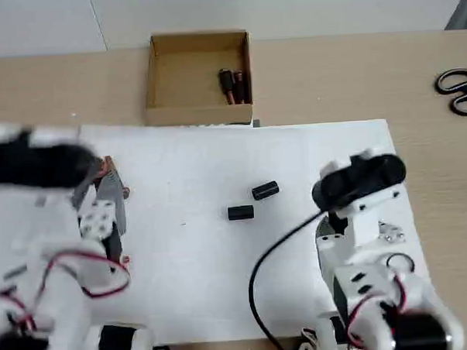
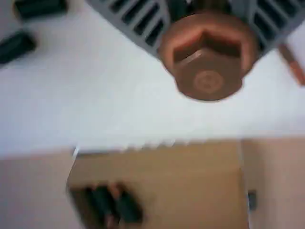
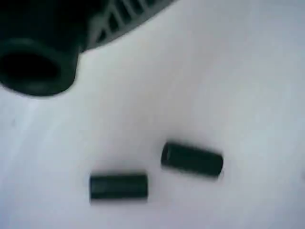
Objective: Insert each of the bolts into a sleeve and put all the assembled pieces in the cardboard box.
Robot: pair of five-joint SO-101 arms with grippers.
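A bolt [image 2: 207, 62] is held in the left tool [image 2: 200, 12], a sleeve [image 3: 35, 67] in the right tool [image 3: 66, 33]. Insertion is judged next, for which shank and bore must be aligned.

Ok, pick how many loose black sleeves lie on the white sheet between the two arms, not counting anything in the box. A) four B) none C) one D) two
D: the farther sleeve and the nearer sleeve lie a little apart on the white sheet, both on their sides.
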